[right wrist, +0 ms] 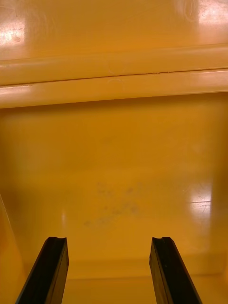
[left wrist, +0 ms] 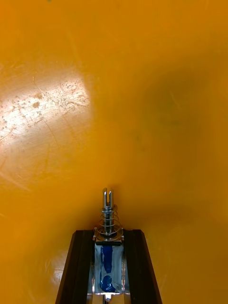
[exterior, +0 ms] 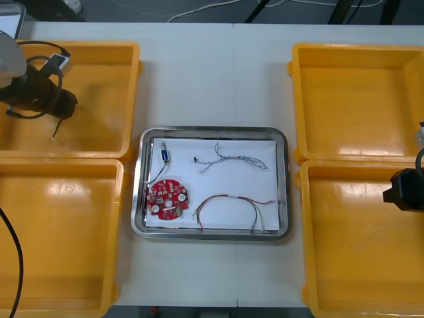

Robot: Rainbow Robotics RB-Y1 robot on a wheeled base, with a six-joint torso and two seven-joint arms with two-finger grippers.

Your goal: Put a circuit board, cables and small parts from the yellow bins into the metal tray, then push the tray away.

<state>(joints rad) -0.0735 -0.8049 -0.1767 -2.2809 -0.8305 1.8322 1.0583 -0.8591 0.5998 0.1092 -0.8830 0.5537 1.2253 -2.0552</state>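
Glossy yellow bins (exterior: 99, 86) flank our metal tray (exterior: 281, 185): leftward, left gripper (left wrist: 109, 235) pinches a sprung small metal part (left wrist: 109, 221); rightward, right gripper (right wrist: 109, 240) agape.

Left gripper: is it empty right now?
No: the left gripper is shut on a small metal part above a yellow bin.

**Cut Off at Edges**

In the front view the right tool (exterior: 392, 192) is cropped by the picture's side, both near yellow bins (exterior: 59, 252) by its bottom. Between the fingers (left wrist: 78, 266) of the left tool (left wrist: 108, 235), the small metal part (left wrist: 109, 223) runs off the wrist view's edge.
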